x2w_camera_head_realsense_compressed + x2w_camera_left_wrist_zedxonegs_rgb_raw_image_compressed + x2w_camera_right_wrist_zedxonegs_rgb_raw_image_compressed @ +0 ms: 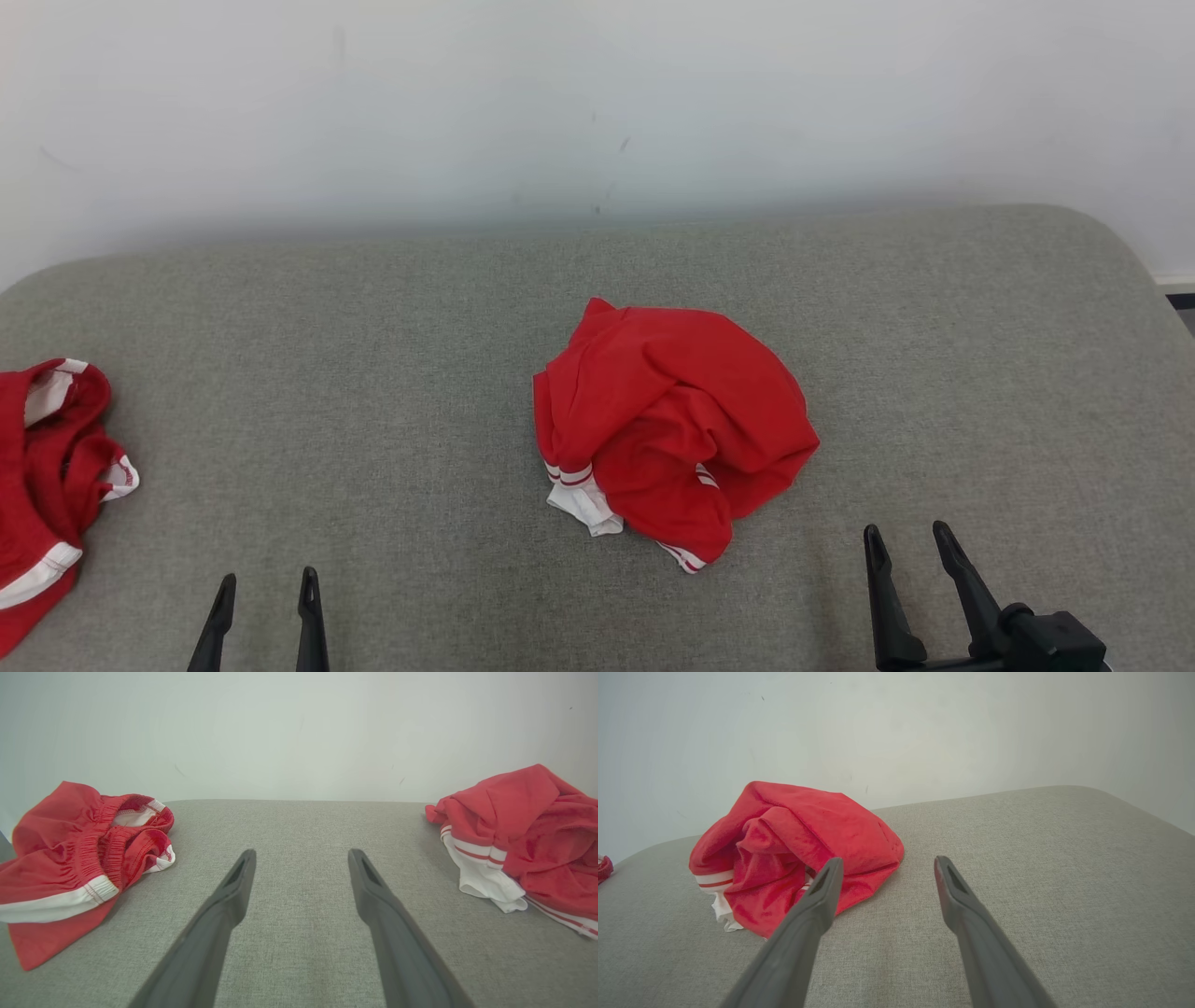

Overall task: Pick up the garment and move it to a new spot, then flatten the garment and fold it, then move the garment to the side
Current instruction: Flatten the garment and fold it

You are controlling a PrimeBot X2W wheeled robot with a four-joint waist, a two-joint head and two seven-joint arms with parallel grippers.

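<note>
A crumpled red garment (667,429) with white striped trim lies bunched in the middle of the grey padded surface; it also appears at the right of the left wrist view (523,835) and at the left of the right wrist view (794,849). My left gripper (266,583) hovers open near the front edge, well to the garment's left, and its fingers (233,891) hold nothing. Open as well, my right gripper (904,539) sits at the front right, just right of the garment, with nothing between its fingers (957,891).
A second red piece of clothing (47,476) with white bands lies heaped at the surface's left edge, seen closer in the left wrist view (79,858). A pale wall (597,103) rises behind the grey surface (980,373), whose right end curves off.
</note>
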